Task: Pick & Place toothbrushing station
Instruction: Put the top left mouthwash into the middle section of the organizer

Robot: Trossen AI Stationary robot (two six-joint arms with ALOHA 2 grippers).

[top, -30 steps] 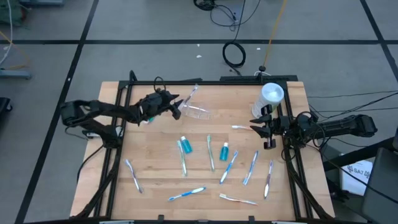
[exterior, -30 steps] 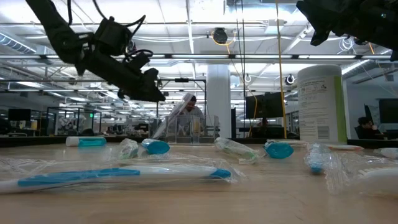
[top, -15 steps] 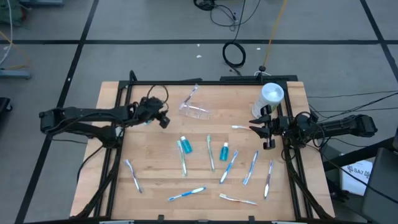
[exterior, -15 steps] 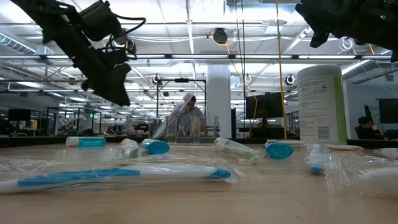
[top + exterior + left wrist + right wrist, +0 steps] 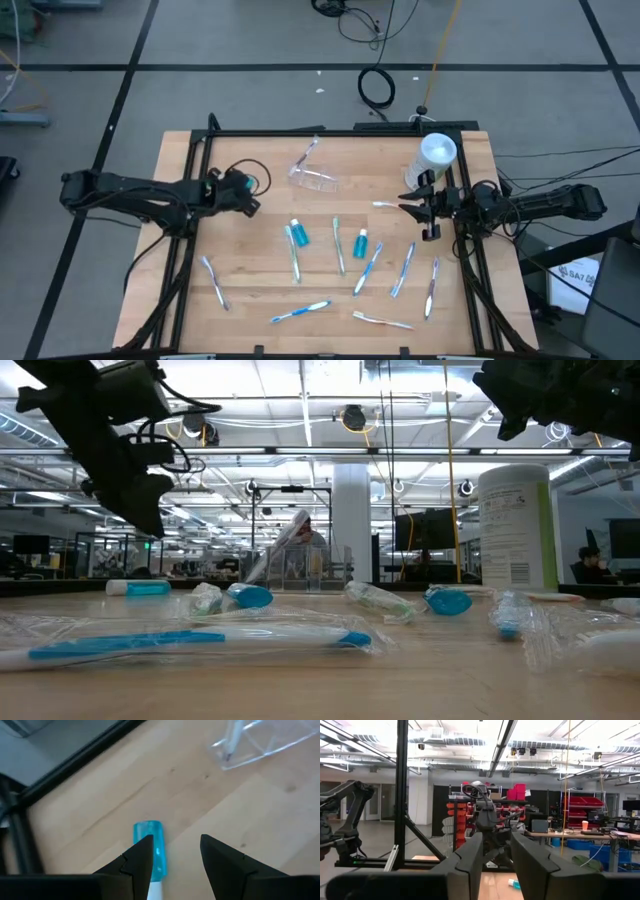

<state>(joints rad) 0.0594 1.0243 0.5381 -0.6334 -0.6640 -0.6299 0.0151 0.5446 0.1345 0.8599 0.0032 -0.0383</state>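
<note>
A clear plastic holder stands upright at the far middle of the table, with a wrapped toothbrush (image 5: pixel 308 155) sticking out of it. The holder also shows in the left wrist view (image 5: pixel 260 745). Two teal toothpaste tubes (image 5: pixel 298 233) (image 5: pixel 361 241) and several wrapped toothbrushes (image 5: pixel 369 268) lie flat on the wood. My left gripper (image 5: pixel 248 200) (image 5: pixel 175 840) is open and hangs above the table's left part. It is over another teal tube (image 5: pixel 150 845) that lies flat, beside one finger. My right gripper (image 5: pixel 416 219) is open and empty at the right edge.
A tall white canister (image 5: pixel 437 155) stands at the far right corner, just beyond my right gripper. Toothbrushes (image 5: pixel 300 312) (image 5: pixel 215 282) (image 5: pixel 432 287) are strewn over the near half. A black frame (image 5: pixel 200 150) borders the table. Bare wood lies between holder and left gripper.
My left gripper has drawn back from beside the holder toward the table's left edge and a little toward the near edge. It has also tipped to point more downward. The holder and its toothbrush have stayed where they were.
</note>
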